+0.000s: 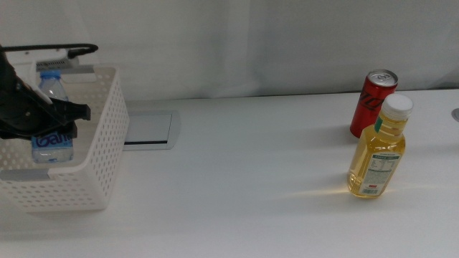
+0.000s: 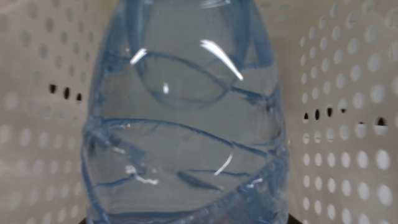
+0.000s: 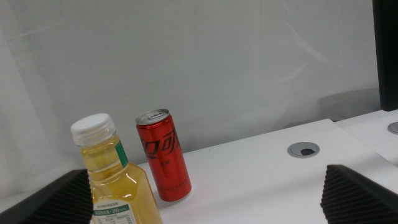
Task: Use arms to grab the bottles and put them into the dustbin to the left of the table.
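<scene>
The wide white surface [image 1: 237, 186] carries a flat grey rectangular panel [image 1: 149, 130] set into it near its far edge.

The white rectangular perforated plastic dustbin [image 1: 100, 172] stands at the left end of the surface, just beside the grey panel.

The left black robot arm [image 1: 14, 107] reaches over the dustbin from the left. Its left hand [image 1: 61, 118] is clenched on the small clear water bottle with blue cap and blue label [image 1: 51, 125]. The bottle is upright, within the dustbin walls, its cap above the rim. In the left wrist view the clear ribbed bottle body [image 2: 186, 124] fills the frame, with perforated dustbin walls on both sides.

The taller yellow-liquid bottle with white cap [image 1: 380, 150] stands upright at the right of the surface. The slim red soda can [image 1: 371, 102] stands upright just behind it.

The right hand [image 3: 205, 199] is released, jaws wide apart, near the yellow bottle [image 3: 115, 180] and the can [image 3: 163, 154], touching neither. A small round grey grommet [image 3: 303, 149] sits in the surface beyond.
</scene>
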